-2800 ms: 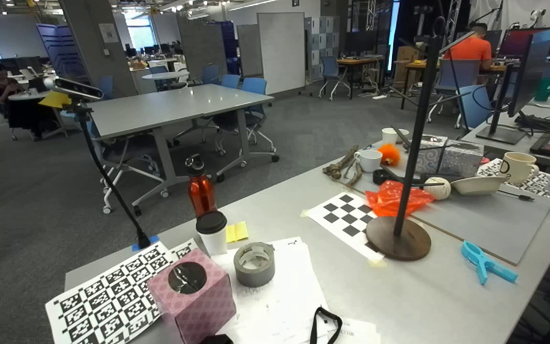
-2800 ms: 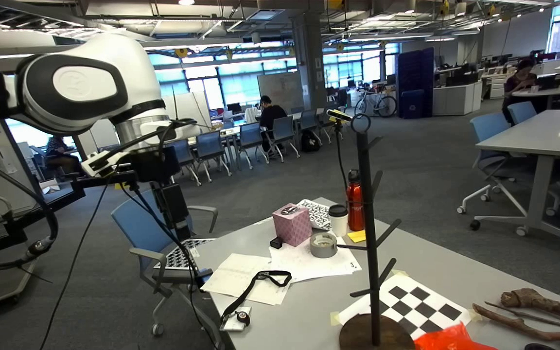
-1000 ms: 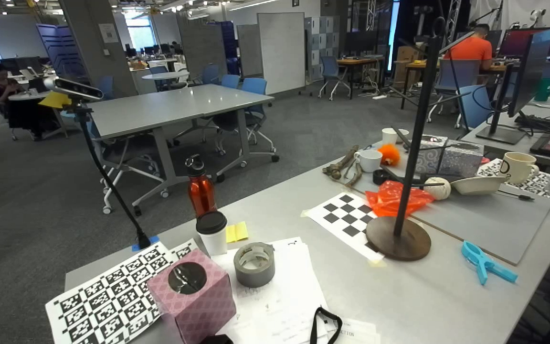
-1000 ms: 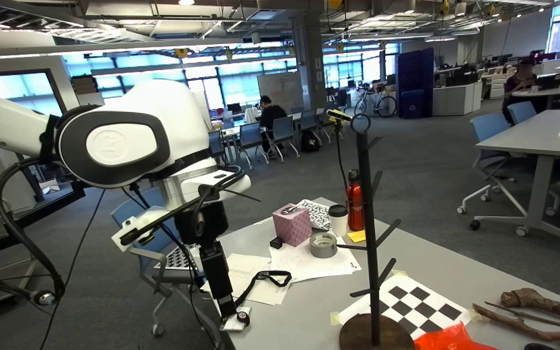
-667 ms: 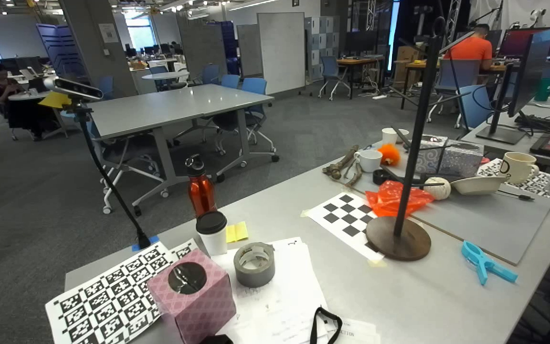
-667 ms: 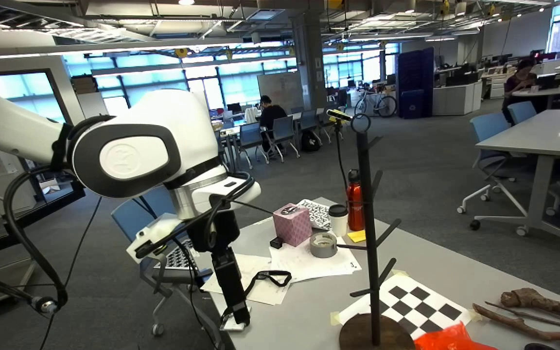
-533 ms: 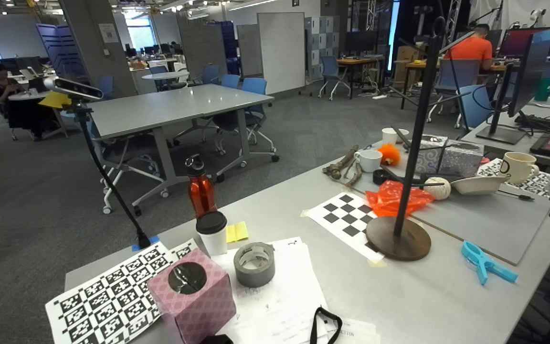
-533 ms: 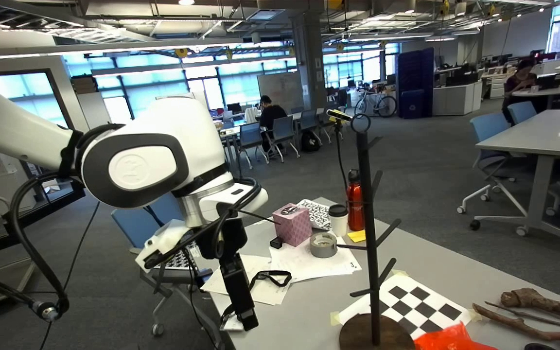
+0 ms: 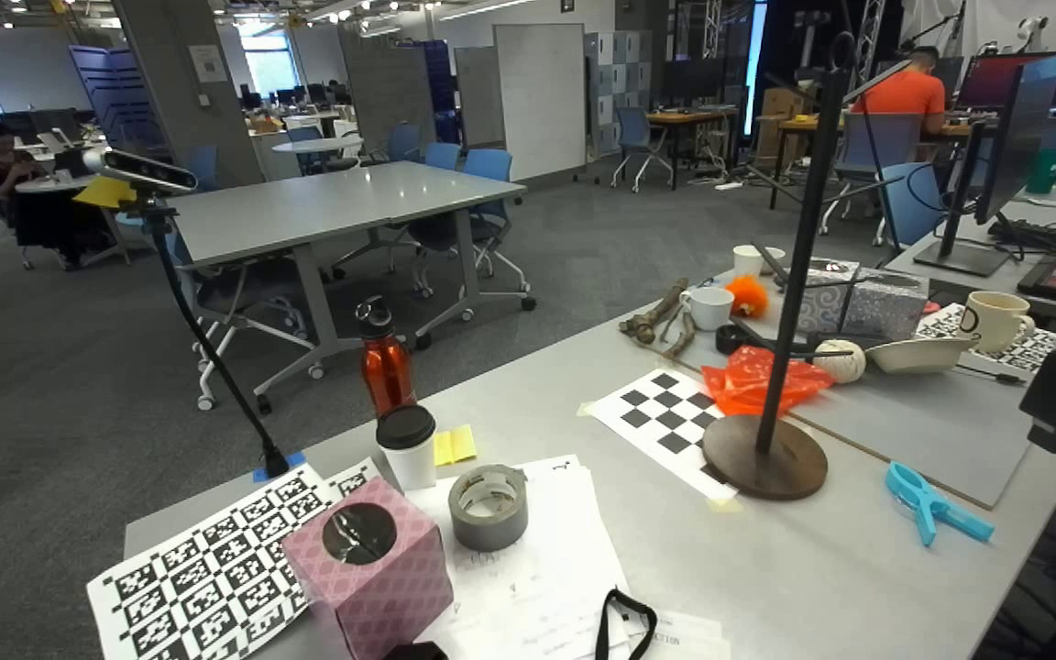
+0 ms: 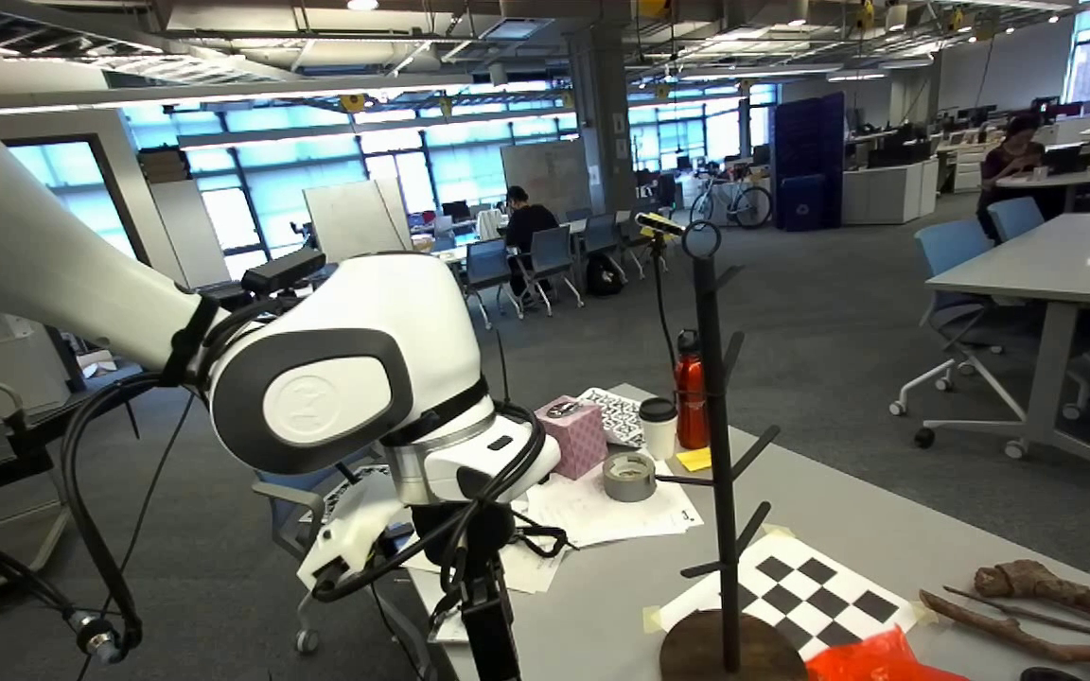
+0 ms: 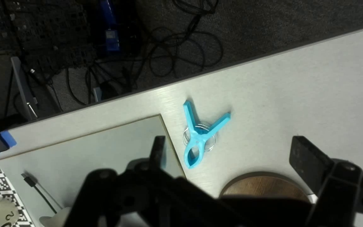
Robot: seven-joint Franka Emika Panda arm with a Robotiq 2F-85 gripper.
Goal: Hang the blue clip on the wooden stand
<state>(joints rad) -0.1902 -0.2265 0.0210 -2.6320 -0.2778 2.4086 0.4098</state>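
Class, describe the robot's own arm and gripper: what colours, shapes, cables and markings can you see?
The arm is smooth, rounded and white, with a dark grey oval ring framing a faint round emblem, black bands, a silver collar and black cables looping outside. The gripper is black, with two blocky fingers.

The counter [image 9: 766,568] carries one blue clip [image 11: 197,141], one wooden stand [image 10: 721,454], one red bottle [image 9: 388,374], one lidded cup [image 9: 411,461], one pink tissue box [image 9: 383,587], one roll of tape [image 9: 489,533], one orange plastic bag [image 9: 741,380], one bowl [image 9: 922,357], two silvery boxes [image 9: 885,307] and three sticks [image 10: 1009,636]. One end effector [image 11: 231,153] shows, with two fingers [image 11: 309,164] in the wrist view.
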